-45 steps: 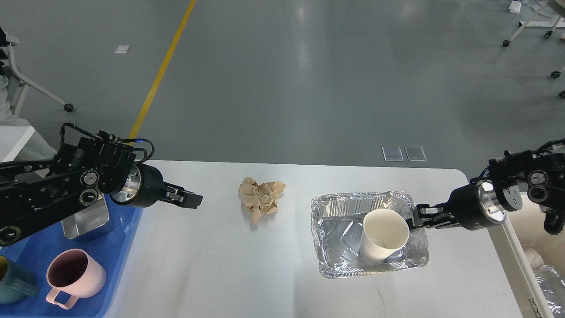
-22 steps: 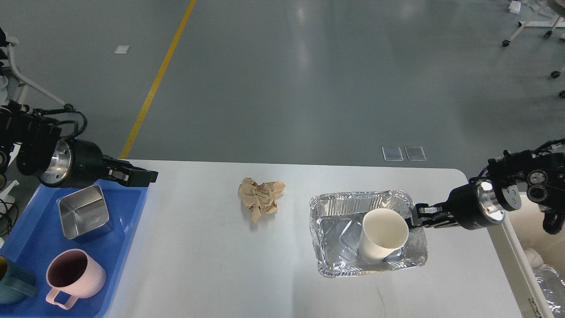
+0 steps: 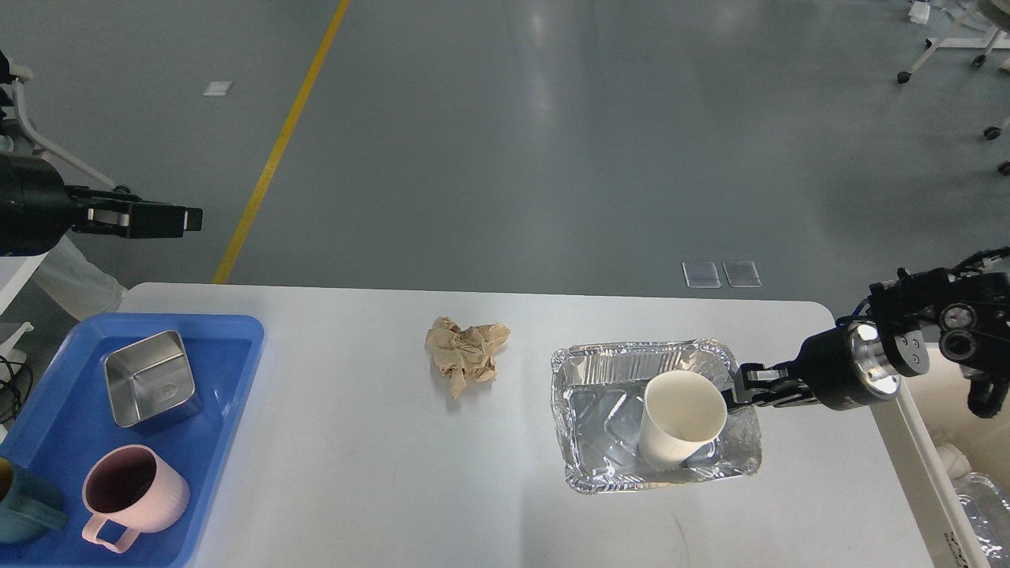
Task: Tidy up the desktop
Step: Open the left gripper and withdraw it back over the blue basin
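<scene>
The white desktop (image 3: 355,457) carries a crumpled brown paper ball (image 3: 465,355) near its middle. To the right of it is a foil tray (image 3: 631,353) with a white paper cup (image 3: 680,418) lying tilted inside. My right gripper (image 3: 740,388) sits at the tray's right rim, its fingers closed on the edge. My left gripper (image 3: 158,219) hangs high beyond the desktop's far left corner, seen side-on, nothing in it; its fingers cannot be told apart.
A blue tray (image 3: 229,371) at the left edge holds a steel box (image 3: 150,386), a pink mug (image 3: 130,489) and a teal mug (image 3: 24,509). A white bin (image 3: 919,457) stands past the right edge.
My left arm has pulled back from over the desktop, up and to the left, uncovering the blue tray. The foil tray and right gripper have shifted slightly left.
</scene>
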### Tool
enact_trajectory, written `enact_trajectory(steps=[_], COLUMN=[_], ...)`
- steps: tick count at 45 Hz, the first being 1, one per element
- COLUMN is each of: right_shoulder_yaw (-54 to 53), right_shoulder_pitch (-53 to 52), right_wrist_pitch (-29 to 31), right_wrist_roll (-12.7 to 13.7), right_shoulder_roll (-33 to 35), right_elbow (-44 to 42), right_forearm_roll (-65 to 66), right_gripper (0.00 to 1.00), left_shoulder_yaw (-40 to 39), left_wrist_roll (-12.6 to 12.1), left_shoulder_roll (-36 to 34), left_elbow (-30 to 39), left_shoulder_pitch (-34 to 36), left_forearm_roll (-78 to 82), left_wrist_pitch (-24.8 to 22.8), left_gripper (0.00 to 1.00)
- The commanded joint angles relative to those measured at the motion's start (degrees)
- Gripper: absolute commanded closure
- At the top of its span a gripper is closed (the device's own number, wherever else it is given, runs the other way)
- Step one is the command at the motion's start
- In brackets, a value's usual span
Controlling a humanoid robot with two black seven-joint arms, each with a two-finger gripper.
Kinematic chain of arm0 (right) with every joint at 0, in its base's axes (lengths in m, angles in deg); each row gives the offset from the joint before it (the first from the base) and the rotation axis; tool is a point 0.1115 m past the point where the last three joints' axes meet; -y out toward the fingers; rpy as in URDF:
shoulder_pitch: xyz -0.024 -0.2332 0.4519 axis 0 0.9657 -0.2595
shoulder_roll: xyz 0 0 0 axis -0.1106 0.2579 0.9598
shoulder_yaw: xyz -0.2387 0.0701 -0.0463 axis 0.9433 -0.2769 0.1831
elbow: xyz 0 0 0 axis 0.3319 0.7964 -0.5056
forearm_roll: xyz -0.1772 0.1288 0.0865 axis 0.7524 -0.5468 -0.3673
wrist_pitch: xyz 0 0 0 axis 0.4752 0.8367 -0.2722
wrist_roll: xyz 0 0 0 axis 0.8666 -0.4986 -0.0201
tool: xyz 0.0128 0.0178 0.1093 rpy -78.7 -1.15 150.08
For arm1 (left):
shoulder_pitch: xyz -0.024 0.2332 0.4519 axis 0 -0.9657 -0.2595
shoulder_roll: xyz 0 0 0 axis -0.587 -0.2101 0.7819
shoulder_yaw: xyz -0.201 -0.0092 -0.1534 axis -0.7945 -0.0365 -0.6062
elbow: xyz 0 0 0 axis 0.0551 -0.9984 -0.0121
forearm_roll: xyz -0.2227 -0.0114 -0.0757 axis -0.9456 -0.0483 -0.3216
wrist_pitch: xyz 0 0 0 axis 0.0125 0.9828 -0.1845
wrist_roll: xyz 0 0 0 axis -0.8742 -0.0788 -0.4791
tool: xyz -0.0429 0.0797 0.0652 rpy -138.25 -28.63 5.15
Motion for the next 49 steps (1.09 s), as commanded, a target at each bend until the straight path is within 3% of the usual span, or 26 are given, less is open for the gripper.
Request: enact_trajectory(steps=[1, 21, 49], right_shoulder_yaw=[0.0, 0.0, 0.0], right_shoulder_pitch=[0.0, 0.4, 0.8], right_wrist_pitch=[0.0, 0.0, 0.1], right_wrist_roll=[0.0, 0.0, 0.0], right_shoulder_roll=[0.0, 0.1, 0.0], right_elbow=[0.0, -0.1, 0.0], right_forearm_roll=[0.0, 0.0, 0.0], right_gripper=[1.0, 1.0, 1.0], left_shoulder_yaw=[-0.8, -1.0, 1.0], left_wrist_roll=[0.0, 0.0, 0.0], left_shoulder_roll=[-1.2, -1.1, -2.5], left_elbow=[0.0, -0.1, 3.7], left_shoulder_pitch=[0.3, -0.5, -13.9], left_forearm_roll=[-0.5, -1.5, -0.2], left_wrist_pitch=[-1.2, -2.2, -2.9], left_gripper=[0.26, 0.27, 0.26])
